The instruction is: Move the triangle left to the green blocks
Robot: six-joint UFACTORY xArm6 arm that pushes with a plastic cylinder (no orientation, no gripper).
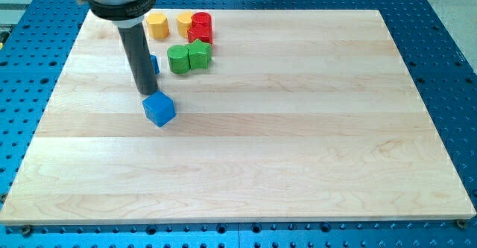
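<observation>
My tip (pixel 150 94) stands at the upper left of the board, right at the top edge of a blue cube (pixel 159 109); contact cannot be told. A second blue block (pixel 154 64) peeks out from behind the rod's right side; most of it is hidden, so its shape cannot be made out. Two green blocks sit side by side just right of it: a round one (pixel 178 58) and another (pixel 199 55) touching it on the right. The hidden blue block is a small gap left of the green round block.
Near the view's top, a yellow hexagonal block (pixel 156 24) and a second yellow block (pixel 183 23) stand beside two red blocks (pixel 201 27). The wooden board (pixel 298 129) lies on a blue perforated table.
</observation>
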